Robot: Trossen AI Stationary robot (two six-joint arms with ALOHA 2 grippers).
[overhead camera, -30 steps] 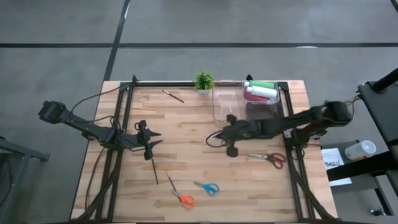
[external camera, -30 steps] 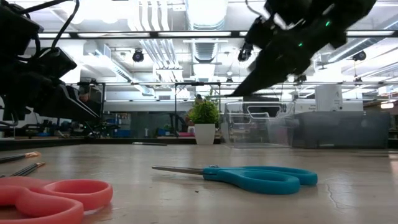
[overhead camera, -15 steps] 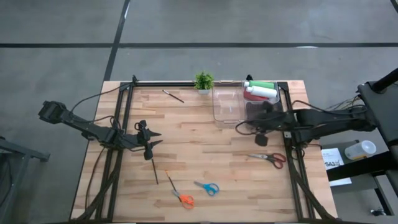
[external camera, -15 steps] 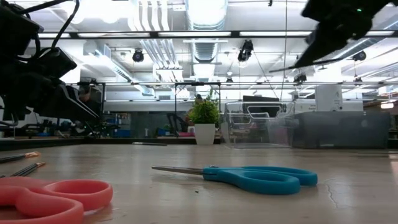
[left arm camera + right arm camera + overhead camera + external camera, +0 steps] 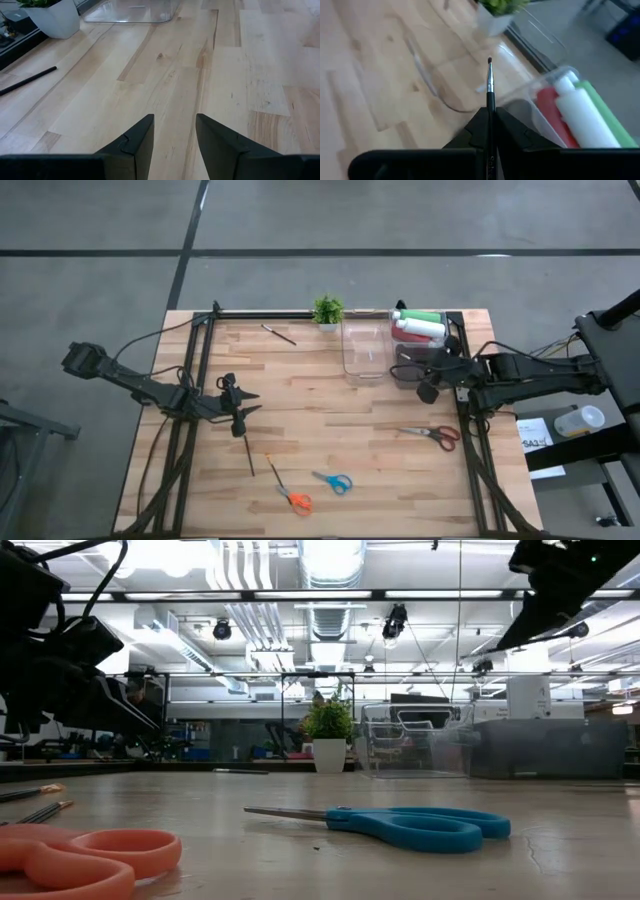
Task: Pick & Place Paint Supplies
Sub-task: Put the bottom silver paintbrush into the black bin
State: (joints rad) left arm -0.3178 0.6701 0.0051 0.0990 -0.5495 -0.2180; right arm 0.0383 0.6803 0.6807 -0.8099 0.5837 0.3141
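Your thin dark brush (image 5: 490, 92), light, stiff and prone to swivel if pinched off-centre, sits clamped near its metal ferrule in the right claw (image 5: 489, 120), bristles pointing over the clear bin (image 5: 366, 348) beside the bottles (image 5: 420, 326). The right arm is raised across the bin's side. The left claw (image 5: 174, 135), parted and empty, waits well apart from the bin above the surface (image 5: 300, 395).

Printed characters, roughly 'SA3', can be read on the white paper sheet off the table, by the right arm's stand.
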